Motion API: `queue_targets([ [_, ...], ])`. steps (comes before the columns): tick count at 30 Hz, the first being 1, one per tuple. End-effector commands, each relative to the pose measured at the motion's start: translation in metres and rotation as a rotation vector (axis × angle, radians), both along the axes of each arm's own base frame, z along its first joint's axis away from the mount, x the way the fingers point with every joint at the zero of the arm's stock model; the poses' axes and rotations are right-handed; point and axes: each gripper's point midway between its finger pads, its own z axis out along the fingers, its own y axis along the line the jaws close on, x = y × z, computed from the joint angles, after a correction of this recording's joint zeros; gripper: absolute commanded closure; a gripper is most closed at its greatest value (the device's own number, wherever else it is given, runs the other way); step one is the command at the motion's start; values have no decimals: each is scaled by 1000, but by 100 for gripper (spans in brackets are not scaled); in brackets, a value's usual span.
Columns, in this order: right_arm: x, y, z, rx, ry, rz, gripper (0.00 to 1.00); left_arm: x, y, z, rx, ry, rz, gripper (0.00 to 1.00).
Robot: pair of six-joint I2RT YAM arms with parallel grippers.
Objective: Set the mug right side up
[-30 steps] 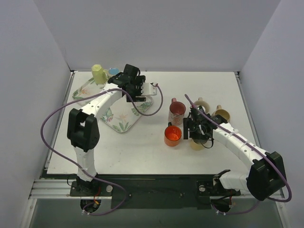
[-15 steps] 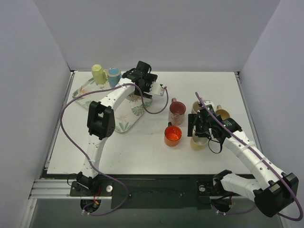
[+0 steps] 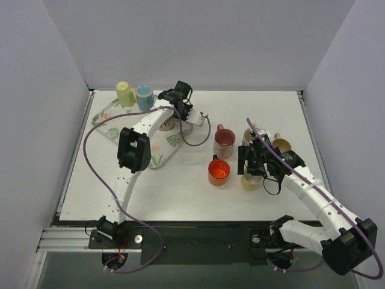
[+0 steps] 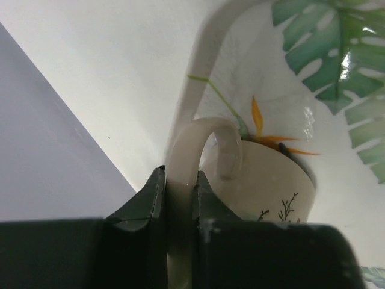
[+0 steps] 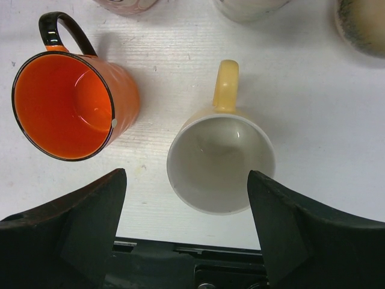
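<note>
The mug [image 4: 274, 180] is cream with thin twig drawings and rests on the leaf-patterned tray [image 4: 337, 54]. My left gripper [image 4: 179, 186] is shut on its pale loop handle [image 4: 201, 141], with both fingers pressed against the handle. In the top view the left gripper [image 3: 179, 97] is at the tray's far right corner and the arm hides most of the mug. My right gripper [image 5: 186, 180] is open above an upright yellow mug [image 5: 220, 162], touching nothing.
An upright orange mug [image 5: 63, 111] stands left of the yellow one. A pink mug [image 3: 224, 139], a cream mug [image 3: 252, 133] and a tan mug [image 3: 281, 144] stand behind the right gripper [image 3: 251, 161]. A yellow-green mug [image 3: 124, 93] and a blue mug [image 3: 144, 96] sit at the tray's far end.
My left gripper moved down at the tray's far corner, then shut on the mug's handle. My right gripper drew back from the yellow mug and opened wider, then held still.
</note>
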Motion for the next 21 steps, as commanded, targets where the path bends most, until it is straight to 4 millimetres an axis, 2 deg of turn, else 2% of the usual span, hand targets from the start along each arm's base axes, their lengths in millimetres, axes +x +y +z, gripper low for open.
queue_targets([
  [1,-5,-1,2,0,-5,-2,24,-5,-2,28,-32,-34,31,100],
  [5,-4,-1,8,8,-24,-2,24,-1,-11,80,-163,-138,113,100],
  [8,-1,-5,22,2,-79,-16,24,1,-4,124,-310,-189,259,100],
  [11,3,-7,43,3,-160,-23,24,7,12,169,-442,-273,447,100],
  [13,7,-12,59,-20,-235,-48,24,3,26,193,-548,-303,587,100],
  [14,10,-17,66,-46,-270,-67,24,-5,28,206,-627,-287,651,100],
  [15,12,-11,75,-38,-300,-49,23,-19,32,224,-682,-254,665,100],
  [16,13,-2,84,-29,-331,-17,23,-32,30,229,-750,-193,709,100],
  [17,18,7,96,4,-370,-1,23,-44,31,246,-822,-158,704,100],
  [18,19,28,105,54,-402,62,23,-55,28,251,-902,-93,747,100],
  [19,22,40,116,93,-428,93,23,-72,25,274,-995,-38,720,100],
  [20,22,63,127,165,-455,161,23,-81,23,273,-1043,26,750,100],
  [21,24,77,138,217,-481,190,23,-100,18,294,-1130,88,728,100],
])
